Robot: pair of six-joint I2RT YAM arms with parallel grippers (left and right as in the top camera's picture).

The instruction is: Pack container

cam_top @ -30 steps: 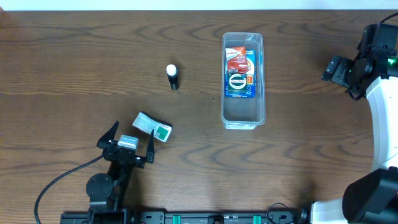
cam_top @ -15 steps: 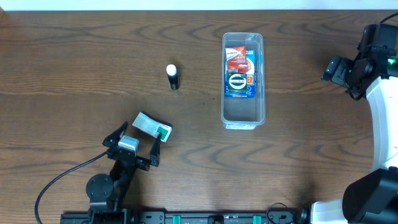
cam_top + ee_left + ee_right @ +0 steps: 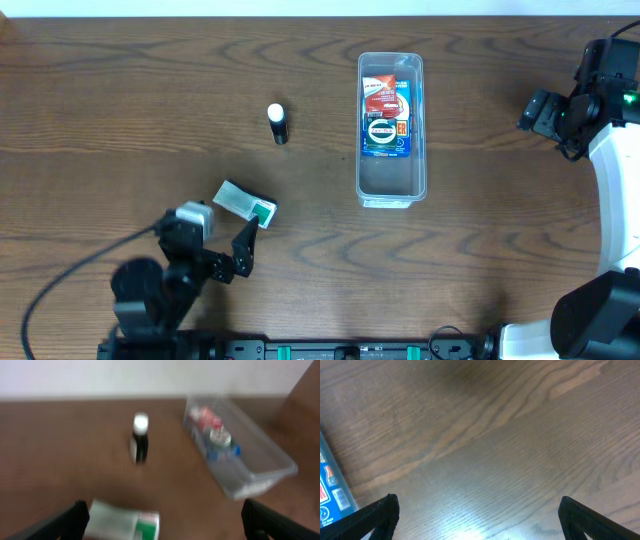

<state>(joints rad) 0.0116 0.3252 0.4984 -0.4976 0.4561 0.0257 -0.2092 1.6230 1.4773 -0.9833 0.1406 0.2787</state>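
The clear plastic container (image 3: 390,185) stands upright at centre right and holds a blue and red packet (image 3: 386,115). It also shows in the left wrist view (image 3: 260,467). A white and green box (image 3: 245,203) lies on the table at lower left, seen blurred in the left wrist view (image 3: 125,522). A small dark bottle with a white cap (image 3: 278,123) stands left of the container, also in the left wrist view (image 3: 139,442). My left gripper (image 3: 215,245) is open just below the box, with nothing between its fingers (image 3: 162,522). My right gripper (image 3: 540,115) is open and empty right of the container.
The brown wooden table (image 3: 120,110) fills the view. A black cable (image 3: 60,300) trails from the left arm at the front. The right wrist view shows bare wood (image 3: 500,445) and a corner of the packet (image 3: 330,485).
My left arm has risen a little, its gripper turning to the right near the white and green box. The right arm has not moved.
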